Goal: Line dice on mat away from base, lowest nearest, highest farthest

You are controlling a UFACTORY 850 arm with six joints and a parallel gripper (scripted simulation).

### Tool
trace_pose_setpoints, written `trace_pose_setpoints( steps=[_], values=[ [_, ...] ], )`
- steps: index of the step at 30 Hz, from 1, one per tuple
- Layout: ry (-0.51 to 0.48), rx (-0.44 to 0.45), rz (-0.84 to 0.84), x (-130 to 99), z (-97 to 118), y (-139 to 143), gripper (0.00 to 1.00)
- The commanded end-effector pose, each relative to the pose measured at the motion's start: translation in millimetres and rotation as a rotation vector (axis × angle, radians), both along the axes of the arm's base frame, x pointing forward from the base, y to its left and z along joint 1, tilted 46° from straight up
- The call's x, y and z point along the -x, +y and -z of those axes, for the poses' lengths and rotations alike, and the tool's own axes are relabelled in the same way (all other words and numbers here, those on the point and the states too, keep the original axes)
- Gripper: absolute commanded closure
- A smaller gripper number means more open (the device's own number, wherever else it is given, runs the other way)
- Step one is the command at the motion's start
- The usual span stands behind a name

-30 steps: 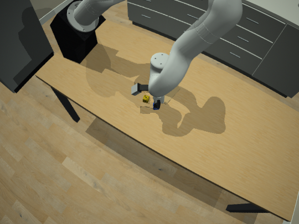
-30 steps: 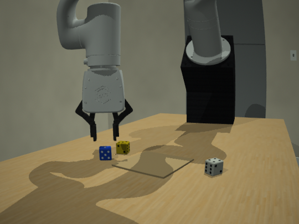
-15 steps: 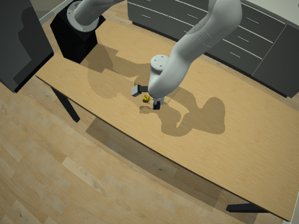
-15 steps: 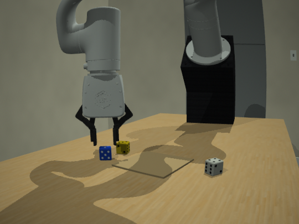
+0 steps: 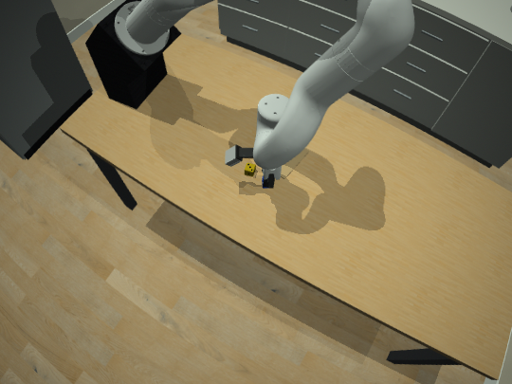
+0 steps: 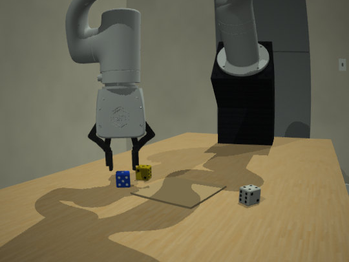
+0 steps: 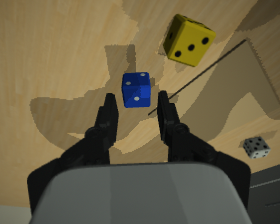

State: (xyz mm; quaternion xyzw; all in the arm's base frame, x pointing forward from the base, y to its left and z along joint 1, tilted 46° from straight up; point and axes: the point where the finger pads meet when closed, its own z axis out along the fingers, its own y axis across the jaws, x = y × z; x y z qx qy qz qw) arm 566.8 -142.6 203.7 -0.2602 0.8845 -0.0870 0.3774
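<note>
The blue die [image 6: 123,180] [image 7: 136,97] lies on the table just outside the mat; its top seems to show one pip. My gripper [image 6: 123,169] [image 7: 137,102] is partly open and empty, pointing down, with its fingertips above the blue die, one towards either side. The yellow die [image 5: 249,169] [image 6: 143,173] [image 7: 190,42] lies off the mat beside the blue one, three pips up. The white die [image 6: 249,195] [image 7: 256,147] lies at the mat's other side, several pips up. The thin mat [image 6: 207,191] [image 7: 215,95] lies flat. In the top view the arm hides the white die.
The robot's black base [image 5: 128,69] [image 6: 245,112] stands at the far end of the table [image 5: 427,259] [image 6: 291,225]. The yellow die is close to the right finger in the exterior view. Arm shadows cross the mat and dice area.
</note>
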Motion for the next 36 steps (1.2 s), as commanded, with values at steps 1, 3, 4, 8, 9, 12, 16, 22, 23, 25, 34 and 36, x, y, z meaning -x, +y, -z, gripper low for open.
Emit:
trace_pose_setpoints(
  steps=[1, 3, 4, 8, 9, 12, 16, 22, 23, 25, 34, 36],
  values=[
    [-0.001, 0.0, 0.0, -0.1, -0.4, -0.2, 0.53],
    [-0.001, 0.0, 0.0, -0.1, -0.4, -0.2, 0.53],
    [-0.001, 0.0, 0.0, -0.1, -0.4, -0.2, 0.53],
    [-0.001, 0.0, 0.0, -0.1, -0.4, -0.2, 0.53],
    [-0.001, 0.0, 0.0, -0.1, -0.4, -0.2, 0.53],
    [-0.001, 0.0, 0.0, -0.1, -0.4, -0.2, 0.53],
    [-0.001, 0.0, 0.0, -0.1, -0.4, -0.2, 0.53],
    [-0.001, 0.0, 0.0, -0.1, -0.4, -0.2, 0.53],
    [-0.001, 0.0, 0.0, -0.1, -0.4, -0.2, 0.53],
    [-0.001, 0.0, 0.0, -0.1, -0.4, -0.2, 0.53],
    [-0.001, 0.0, 0.0, -4.0, 3.4, 0.0, 0.53],
    [-0.001, 0.0, 0.0, -5.2, 4.5, 0.1, 0.53]
  ],
)
